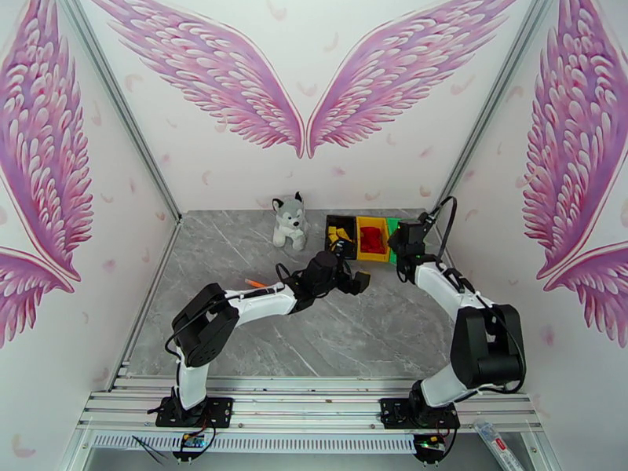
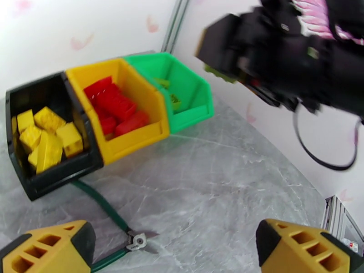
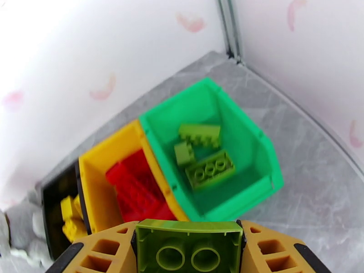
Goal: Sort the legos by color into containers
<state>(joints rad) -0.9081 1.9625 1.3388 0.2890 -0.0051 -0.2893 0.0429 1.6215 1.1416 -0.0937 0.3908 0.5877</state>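
Pinched by the right gripper (image 3: 187,255), the lime brick (image 3: 189,236) may be dropped short of the twelve-o'clock green bin (image 3: 252,144) if released early.

Black bin (image 2: 54,178) holds yellow legos (image 2: 45,137), yellow bin (image 2: 136,142) red legos (image 2: 113,108), green bin (image 3: 245,137) green legos (image 3: 204,164); lime brick (image 3: 189,246) gripped aloft near it.

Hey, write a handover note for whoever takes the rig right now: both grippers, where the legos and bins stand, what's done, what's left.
Left gripper: jaws open, empty, low over the table near the pliers.
Right gripper: jaws shut on a lime green brick, above the bins.
Bins: black bin holds yellow bricks, yellow bin red bricks, green bin lime bricks.
Done: those bricks are sorted by color.
Left: drop the held brick into the green bin.
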